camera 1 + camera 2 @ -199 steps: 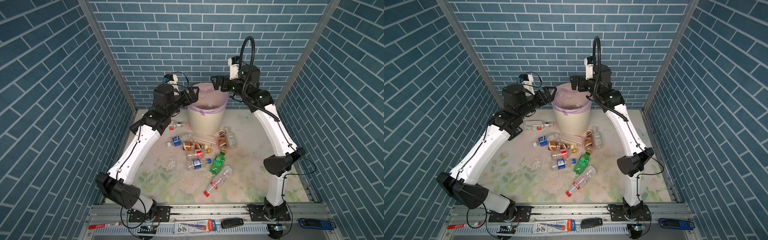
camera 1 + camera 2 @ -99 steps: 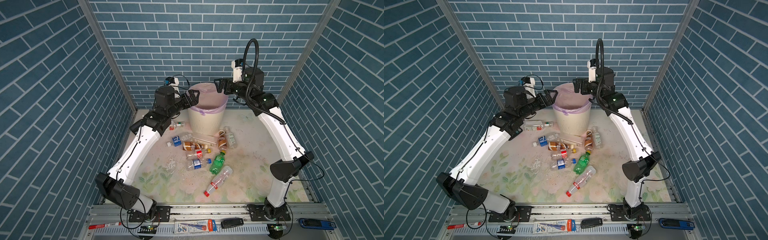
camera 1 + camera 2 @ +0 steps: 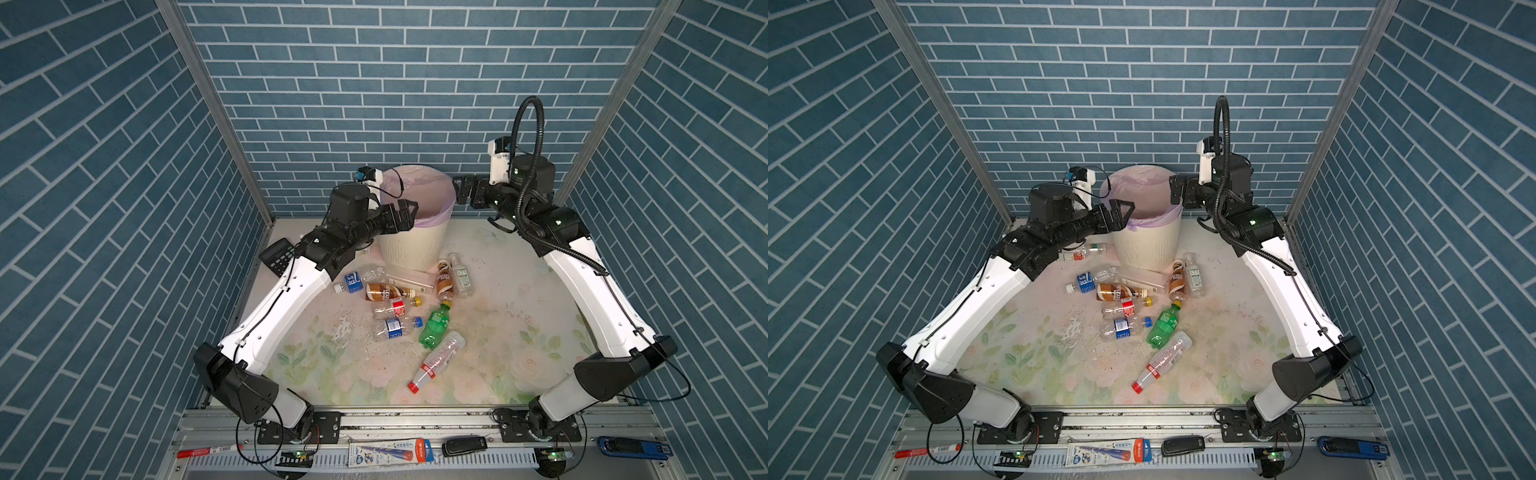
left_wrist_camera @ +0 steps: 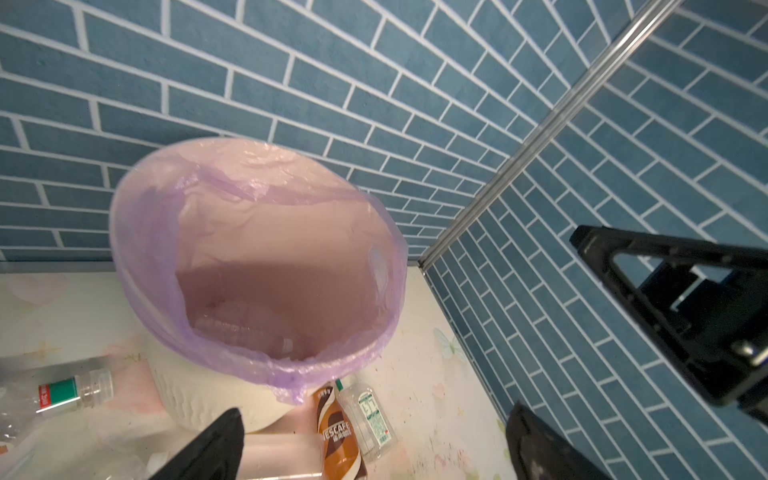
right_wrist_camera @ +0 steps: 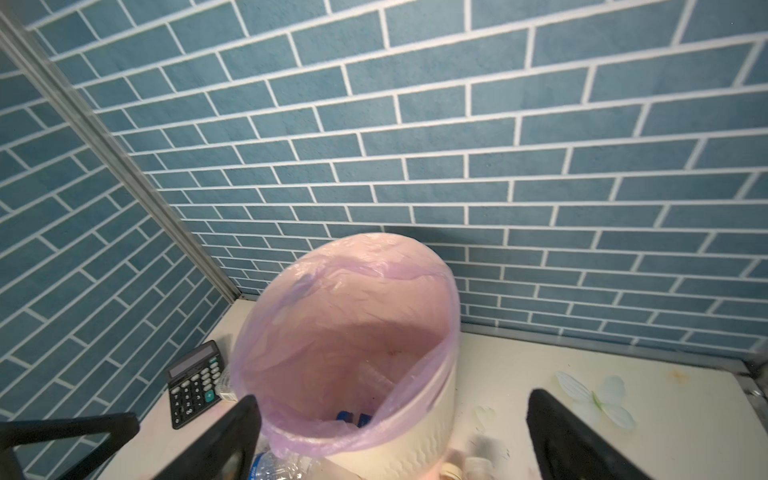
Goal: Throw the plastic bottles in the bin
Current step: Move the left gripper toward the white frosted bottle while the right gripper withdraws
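Between throws: left gripper (image 3: 410,213) and right gripper (image 3: 459,192), both wide open and empty, flank the round lilac-lined cream-white ribbed plastic bin (image 3: 409,249) at the far edge of the desk (image 3: 519,316), while small clear, green and brown-labelled plastic bottles (image 3: 434,328) lie mid-desk, so the next move presumably calls for descending onto one.

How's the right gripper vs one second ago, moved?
Yes. The right gripper has pulled back to the right: earlier it was over the mouth of the bin, now it sits just outside its right rim, open.
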